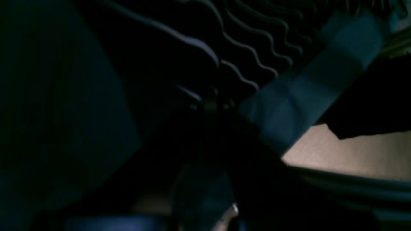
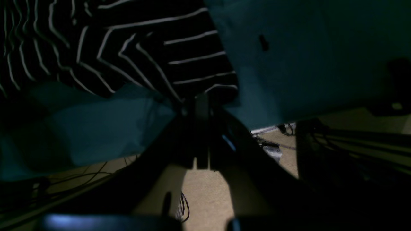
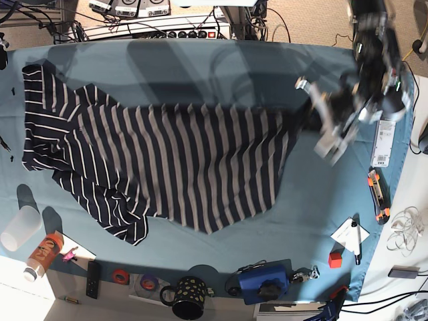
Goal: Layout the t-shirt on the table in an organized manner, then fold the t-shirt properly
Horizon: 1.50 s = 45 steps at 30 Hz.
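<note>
The t-shirt (image 3: pixel 180 167), dark with thin white stripes, lies spread and wrinkled across the teal table (image 3: pixel 200 67), bunched at its left end. My left gripper (image 3: pixel 304 120) is at the shirt's right edge, blurred. In the dark left wrist view its jaws (image 1: pixel 210 102) are shut on striped t-shirt (image 1: pixel 250 41) fabric. In the right wrist view my right gripper (image 2: pixel 200 102) is shut on nothing, with the table (image 2: pixel 305 57) cloth's edge and beige floor below it. Only the tip of the right arm shows in the base view, at the left edge.
Along the table's near edge stand a spotted mug (image 3: pixel 187 297), a blue device (image 3: pixel 264 284), a clear cup (image 3: pixel 17 227), an orange bottle (image 3: pixel 40 254) and a remote (image 3: pixel 93 279). At the right lie a white box (image 3: pixel 381 140), an orange cutter (image 3: pixel 378 194) and a red block (image 3: pixel 335 259).
</note>
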Each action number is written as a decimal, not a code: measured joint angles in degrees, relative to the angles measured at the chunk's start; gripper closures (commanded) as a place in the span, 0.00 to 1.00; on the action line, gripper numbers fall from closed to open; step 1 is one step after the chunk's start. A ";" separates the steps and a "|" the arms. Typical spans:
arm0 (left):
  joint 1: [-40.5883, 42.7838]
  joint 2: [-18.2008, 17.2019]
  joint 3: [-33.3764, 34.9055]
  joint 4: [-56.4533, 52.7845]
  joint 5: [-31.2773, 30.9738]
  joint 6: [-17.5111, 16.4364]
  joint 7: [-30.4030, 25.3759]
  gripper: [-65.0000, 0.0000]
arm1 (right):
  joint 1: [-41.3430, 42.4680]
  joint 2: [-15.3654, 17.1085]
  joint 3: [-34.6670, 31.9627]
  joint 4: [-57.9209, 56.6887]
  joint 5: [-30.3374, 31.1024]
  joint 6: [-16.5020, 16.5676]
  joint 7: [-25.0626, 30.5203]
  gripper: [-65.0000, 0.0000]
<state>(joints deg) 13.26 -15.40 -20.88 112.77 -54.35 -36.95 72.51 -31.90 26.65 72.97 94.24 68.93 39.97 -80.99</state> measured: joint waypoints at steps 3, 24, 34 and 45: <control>5.20 0.07 -3.34 -0.02 -0.13 -0.44 -3.04 1.00 | 0.00 -0.02 0.00 0.00 -0.02 -0.02 0.02 1.00; 14.03 0.17 -15.56 -0.26 2.29 1.97 -4.00 0.51 | 5.68 -0.02 0.00 0.00 0.74 0.00 -0.02 0.62; 14.01 -0.46 -42.86 -0.15 -10.91 -1.73 -5.27 0.51 | 5.97 -0.94 -2.82 -11.45 -7.69 -0.17 7.43 0.62; 14.01 -0.50 -46.31 -0.11 -12.48 -2.78 -5.27 0.51 | 14.97 -1.11 -12.76 -25.49 -0.59 -0.13 1.75 0.62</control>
<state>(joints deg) 27.27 -15.90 -67.20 112.66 -66.83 -39.72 67.24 -16.93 25.54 60.20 68.75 68.34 39.83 -79.24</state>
